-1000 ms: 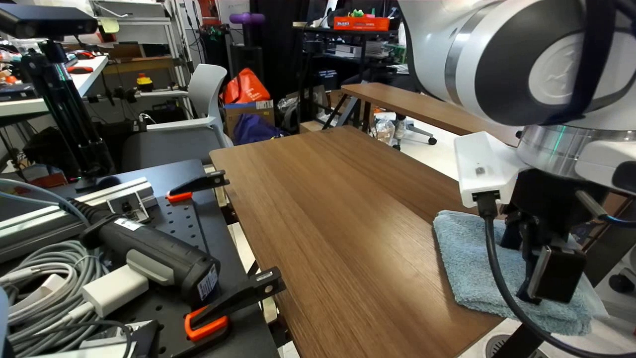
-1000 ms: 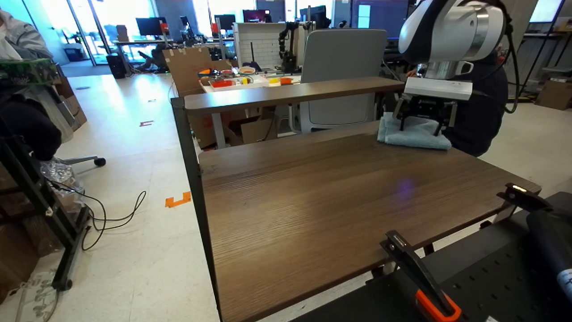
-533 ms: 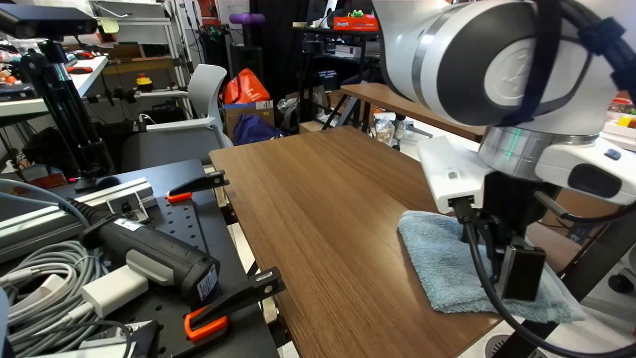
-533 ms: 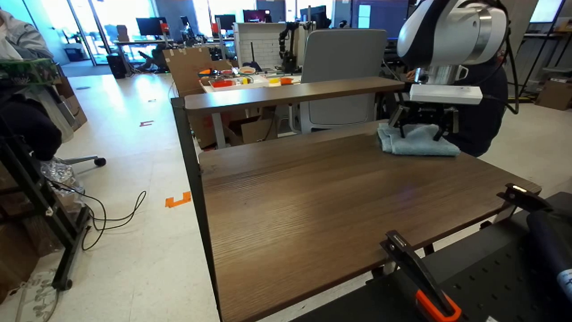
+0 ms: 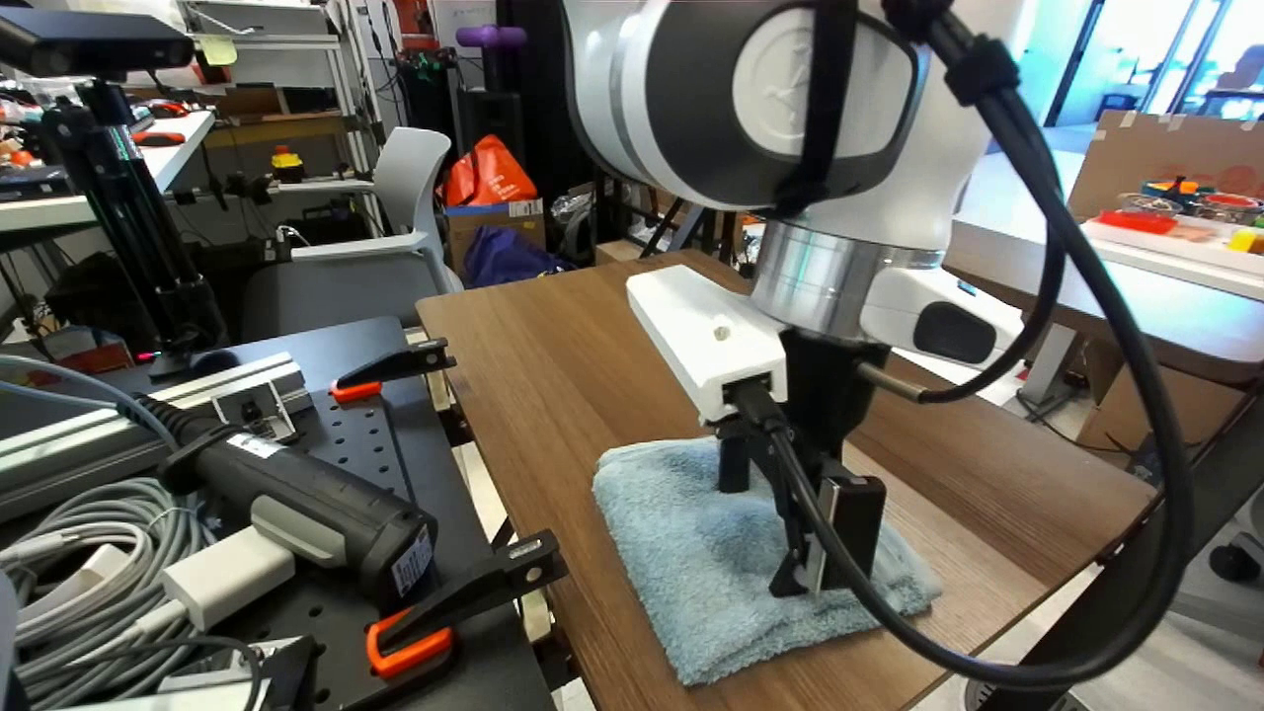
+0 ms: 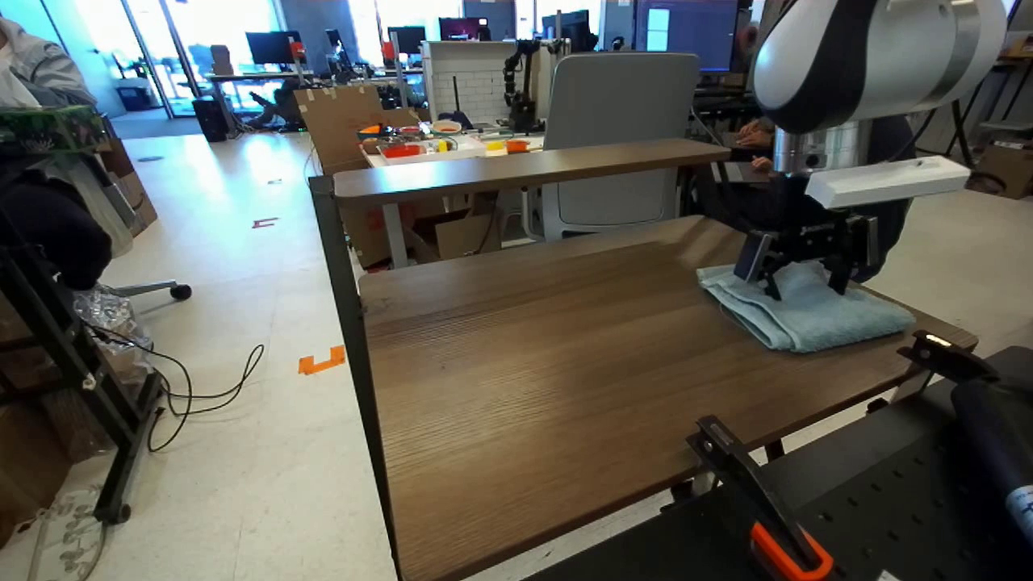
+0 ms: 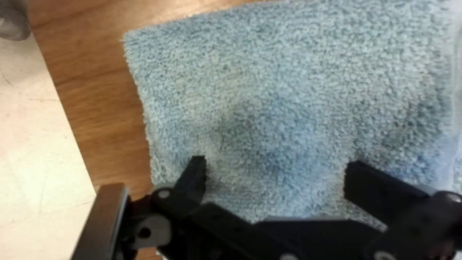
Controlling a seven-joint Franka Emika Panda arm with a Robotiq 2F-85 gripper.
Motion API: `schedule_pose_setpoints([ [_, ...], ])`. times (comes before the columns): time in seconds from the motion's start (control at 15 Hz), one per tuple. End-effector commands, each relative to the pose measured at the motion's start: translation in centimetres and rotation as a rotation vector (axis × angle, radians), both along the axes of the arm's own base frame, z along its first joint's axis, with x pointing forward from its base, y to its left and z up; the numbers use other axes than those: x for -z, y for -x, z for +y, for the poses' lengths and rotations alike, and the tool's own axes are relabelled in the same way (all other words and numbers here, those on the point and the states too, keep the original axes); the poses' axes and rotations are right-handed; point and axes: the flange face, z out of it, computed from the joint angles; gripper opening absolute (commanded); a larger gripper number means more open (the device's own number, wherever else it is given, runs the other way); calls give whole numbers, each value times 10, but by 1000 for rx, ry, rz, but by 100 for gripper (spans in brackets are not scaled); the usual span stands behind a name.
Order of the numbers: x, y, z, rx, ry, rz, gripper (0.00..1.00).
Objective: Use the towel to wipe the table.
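Rests spread fingers [image 7: 375, 189] on a folded light-blue towel [image 5: 681, 563] atop the brown tabletop [image 5: 553, 346].

Starts at left, in an exterior view, with coiled grey cables [image 5: 148, 504] and a black handheld tool [image 5: 306, 499] on a dark board [image 5: 434, 474], then a far clamp [image 5: 395, 365] and a near clamp [image 5: 474, 595], black and orange, at the board's right edge. Continues right to the towel, flat on the near part of the tabletop, close to the right-hand edge. Touches it there with both fingers, well apart, with towel surface between them, under the white-and-black arm [image 5: 780, 89]. Shows, in the wrist view, a bare strip of tabletop beside the towel. Ends at right with a black cable [image 5: 1178, 513] looping past the towel's near right side.
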Motion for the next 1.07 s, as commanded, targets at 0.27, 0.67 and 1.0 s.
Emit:
schedule_pose_setpoints([
  [0.27,9,9,101,-239,-64,-61,100],
  [0.67,20,-7,191,-374,-134,-70,100],
  [1.0,11,-60,188,-320,-151,-142,100],
])
